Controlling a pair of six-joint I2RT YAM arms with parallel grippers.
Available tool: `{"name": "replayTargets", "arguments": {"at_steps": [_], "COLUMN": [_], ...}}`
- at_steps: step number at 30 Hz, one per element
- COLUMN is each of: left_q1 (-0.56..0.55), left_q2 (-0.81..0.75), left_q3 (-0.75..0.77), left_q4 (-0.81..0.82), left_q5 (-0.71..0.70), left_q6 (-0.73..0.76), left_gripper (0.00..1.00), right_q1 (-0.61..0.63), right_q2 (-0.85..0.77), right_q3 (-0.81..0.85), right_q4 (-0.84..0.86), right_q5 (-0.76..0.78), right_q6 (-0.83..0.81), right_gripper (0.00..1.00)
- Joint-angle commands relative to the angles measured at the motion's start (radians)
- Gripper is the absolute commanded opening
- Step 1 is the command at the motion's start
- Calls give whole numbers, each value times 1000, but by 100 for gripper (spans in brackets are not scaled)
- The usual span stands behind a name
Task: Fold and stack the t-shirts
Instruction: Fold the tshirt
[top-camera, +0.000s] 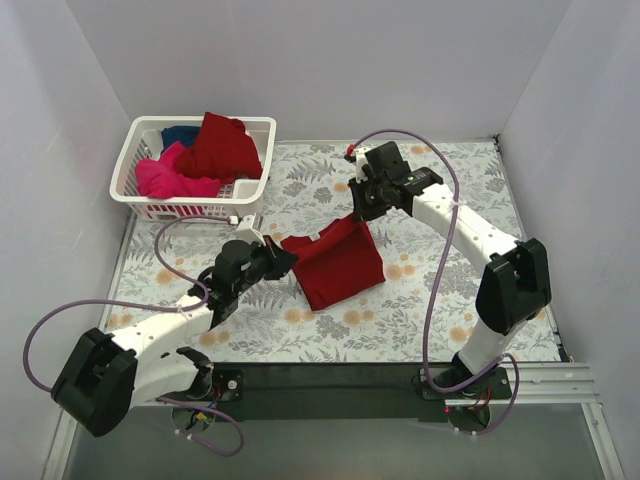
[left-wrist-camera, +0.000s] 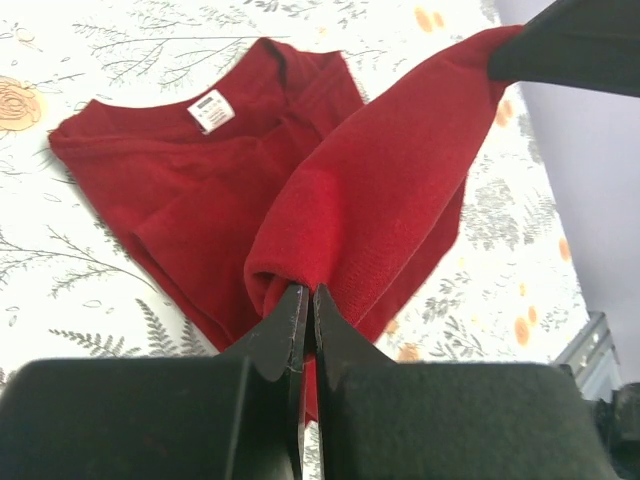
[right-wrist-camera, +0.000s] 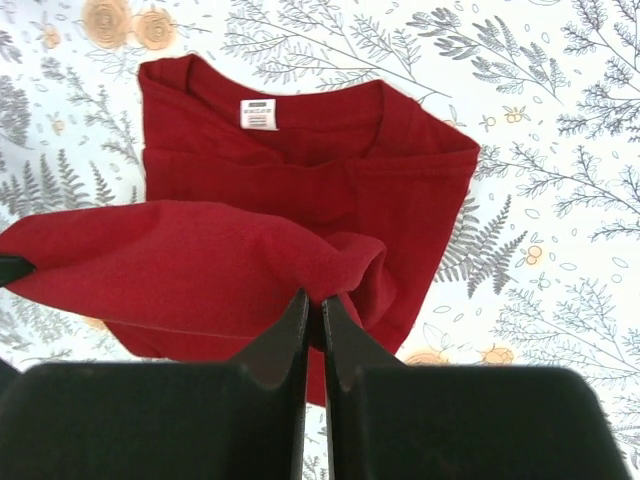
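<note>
A dark red t-shirt (top-camera: 338, 263) lies partly folded on the floral cloth in the middle of the table. My left gripper (top-camera: 284, 258) is shut on its left edge, and my right gripper (top-camera: 362, 208) is shut on its far right corner. Between them a fold of the shirt (left-wrist-camera: 380, 190) is lifted off the table over the flat part with the white neck label (right-wrist-camera: 258, 113). In each wrist view the jaws pinch the red cloth (right-wrist-camera: 200, 260) tightly. Another dark red t-shirt (top-camera: 222, 146), a hot pink one (top-camera: 172, 177) and a dark blue one (top-camera: 180, 134) are heaped in the basket.
The white lattice basket (top-camera: 252, 190) stands at the back left of the table, close to the left wall. White walls enclose the table on three sides. The floral cloth (top-camera: 440, 300) covers the whole tabletop. A purple cable loops from each arm.
</note>
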Motion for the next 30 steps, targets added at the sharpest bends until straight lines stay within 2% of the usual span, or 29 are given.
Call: {"name": "replayTargets", "arguments": {"at_steps": [1, 7, 13, 15, 16, 17, 18, 19, 20, 23, 26, 30], "left_q1": [27, 72, 98, 102, 102, 104, 103, 104, 103, 104, 104, 104], "left_q2": [58, 121, 248, 291, 300, 305, 300, 296, 280, 254, 250, 277], "left_q3": [48, 64, 113, 142, 166, 177, 186, 206, 211, 225, 213, 177], "left_q4": [45, 65, 83, 62, 47, 42, 37, 30, 28, 22, 14, 20], "left_q5": [25, 10, 1, -40, -74, -120, -134, -146, -159, -169, -148, -55], "left_q6": [50, 67, 71, 68, 67, 65, 67, 74, 77, 91, 78, 36], "left_gripper": [0, 0, 0, 1, 20, 34, 44, 61, 68, 89, 91, 91], "right_q1": [-11, -17, -26, -32, -35, -35, -35, -35, -34, -40, -60, -139], "right_q2": [38, 136, 191, 196, 193, 181, 168, 156, 138, 41, -5, -30], "right_q3": [76, 136, 176, 194, 199, 205, 204, 195, 182, 103, 11, -108], "right_q4": [45, 45, 46, 48, 48, 48, 54, 62, 72, 129, 167, 229], "right_q5": [41, 32, 72, 104, 135, 153, 193, 207, 221, 238, 181, -27], "right_q6": [-31, -35, -34, -26, -25, -22, -22, -20, -20, -26, -29, -18], "right_gripper": [1, 1, 1, 7, 14, 31, 35, 39, 45, 55, 62, 64]}}
